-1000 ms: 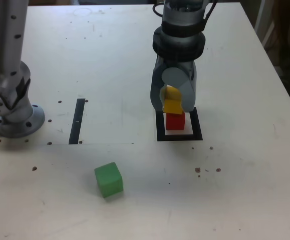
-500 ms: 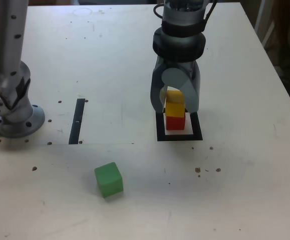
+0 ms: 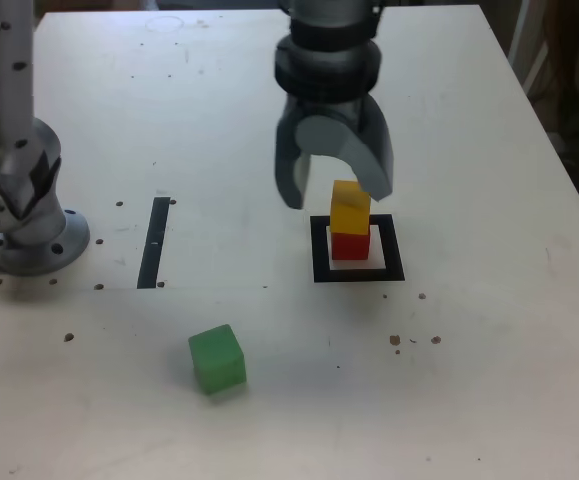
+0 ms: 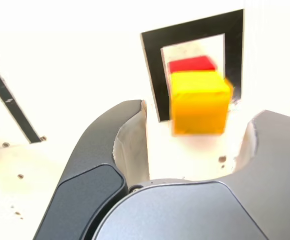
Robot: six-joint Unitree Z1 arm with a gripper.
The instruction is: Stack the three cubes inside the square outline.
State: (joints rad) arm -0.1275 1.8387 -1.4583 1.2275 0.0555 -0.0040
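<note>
Across the pale tabletop (image 3: pixel 489 330), my hand (image 3: pixel 335 196) gapes wide, holding nothing; I'd clear the yellow cube (image 3: pixel 350 208) without brushing it.

In both the exterior view and the wrist view, I cannot find any text, label, brand, number or sign which is possible to read, on any of the things that are shown.
</note>
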